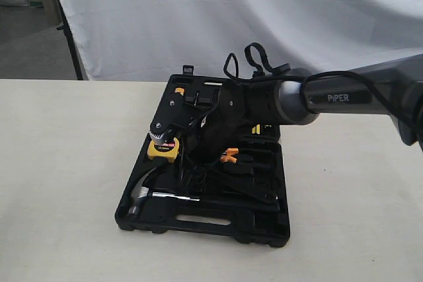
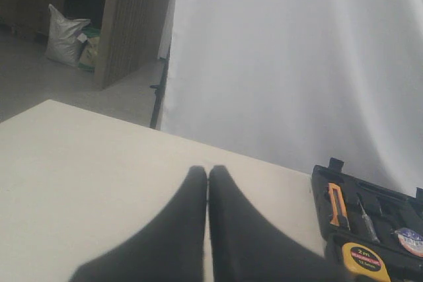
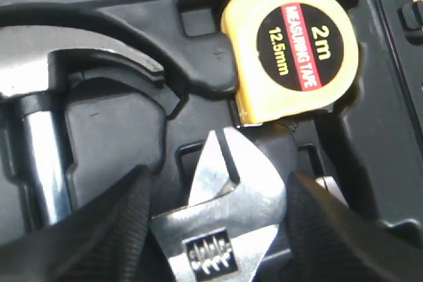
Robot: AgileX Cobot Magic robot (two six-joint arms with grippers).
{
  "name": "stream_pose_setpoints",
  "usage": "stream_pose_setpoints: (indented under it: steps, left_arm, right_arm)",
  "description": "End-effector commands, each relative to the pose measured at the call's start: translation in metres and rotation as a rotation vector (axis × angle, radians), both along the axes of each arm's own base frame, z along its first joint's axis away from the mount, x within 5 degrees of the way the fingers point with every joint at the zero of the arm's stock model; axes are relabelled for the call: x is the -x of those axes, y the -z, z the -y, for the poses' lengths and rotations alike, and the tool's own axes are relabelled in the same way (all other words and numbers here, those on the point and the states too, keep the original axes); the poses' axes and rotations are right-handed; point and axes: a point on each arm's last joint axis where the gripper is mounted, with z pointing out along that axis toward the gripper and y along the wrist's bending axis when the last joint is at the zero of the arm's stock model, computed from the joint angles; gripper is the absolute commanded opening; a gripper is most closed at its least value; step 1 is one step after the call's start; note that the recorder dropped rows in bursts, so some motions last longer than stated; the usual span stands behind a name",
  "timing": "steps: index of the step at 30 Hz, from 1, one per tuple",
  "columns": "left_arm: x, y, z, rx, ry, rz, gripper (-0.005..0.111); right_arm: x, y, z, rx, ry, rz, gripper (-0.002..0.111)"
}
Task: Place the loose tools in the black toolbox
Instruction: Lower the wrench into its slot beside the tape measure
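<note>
Silver-jawed wrench [image 3: 225,212] in right pincer [image 3: 220,179], hidden in exterior view

Left gripper [image 2: 208,175] is pictured with fingers pressed together over a table [image 2: 79,163]. At its two o'clock, an open toolbox [image 2: 321,193] is seen, a tape measure [image 2: 365,257] and orange-handled tool [image 2: 338,204] lodged inside.
</note>
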Motion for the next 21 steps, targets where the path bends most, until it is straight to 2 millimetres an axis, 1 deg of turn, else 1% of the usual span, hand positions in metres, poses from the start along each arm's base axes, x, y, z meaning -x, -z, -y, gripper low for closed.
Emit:
stream_pose_setpoints:
  steps: [1,9,21]
  left_arm:
    - [0.0006,-0.0017,-0.0014,-0.002,-0.026,0.013,0.001]
    - [0.0006,-0.0017,-0.0014,-0.002,-0.026,0.013,0.001]
    - [0.0006,-0.0017,-0.0014,-0.002,-0.026,0.013,0.001]
  right_arm:
    - [-0.0026,-0.0062,-0.0023,-0.024,0.004,0.029,0.0]
    - [-0.0013,-0.0054,-0.0017,0.017,-0.089,0.062,0.0]
    - [0.0,-0.0046,-0.0011,0.021,-0.079,0.04,0.0]
